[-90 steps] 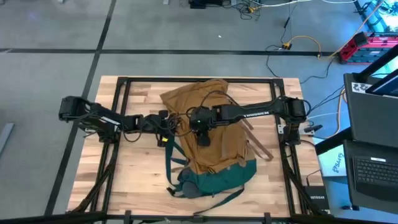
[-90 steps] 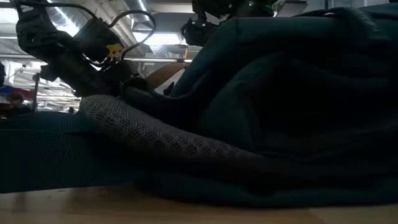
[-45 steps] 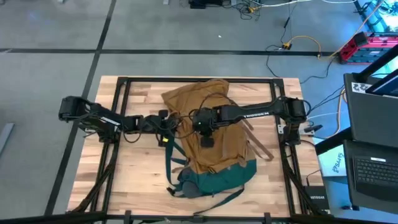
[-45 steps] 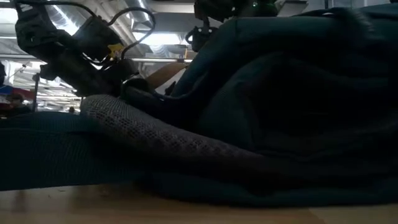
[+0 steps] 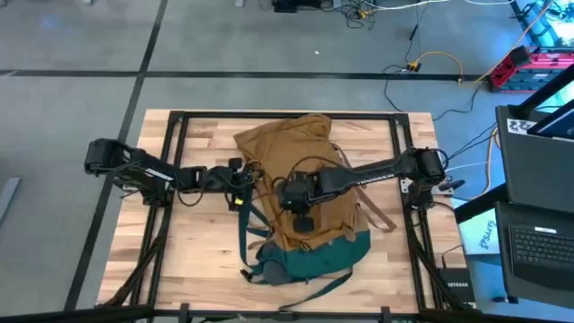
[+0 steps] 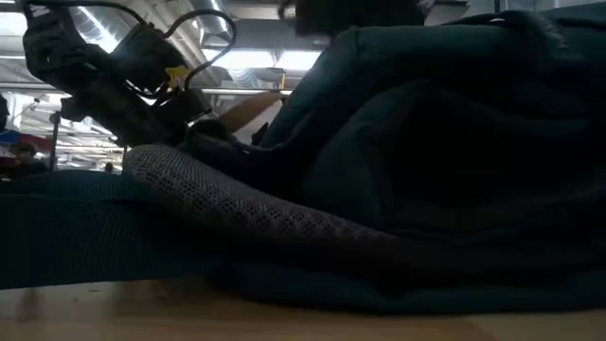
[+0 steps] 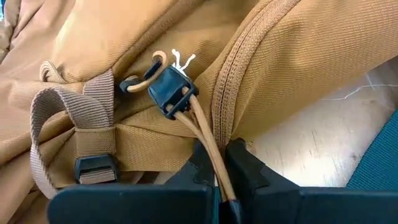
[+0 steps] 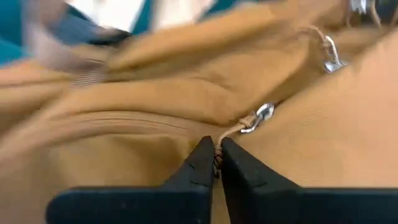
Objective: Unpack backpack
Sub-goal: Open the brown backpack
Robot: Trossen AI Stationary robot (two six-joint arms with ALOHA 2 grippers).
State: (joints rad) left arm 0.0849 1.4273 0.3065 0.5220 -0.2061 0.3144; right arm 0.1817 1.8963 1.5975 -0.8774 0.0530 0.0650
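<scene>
Backpack (image 5: 300, 179) mid-table (image 5: 197, 242) — claws on it.

Tan backpack (image 5: 300, 184) flat on table, teal base nearest camera-side edge.

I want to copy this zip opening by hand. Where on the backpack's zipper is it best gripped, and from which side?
Grip the tan cord pull tied to the metal zipper slider, not the fabric. It trails free from the slider along the zip line, so come from behind it, in line with the zip. The right tool is shut on that cord; the left tool pinches the drawcord on the backpack.
</scene>
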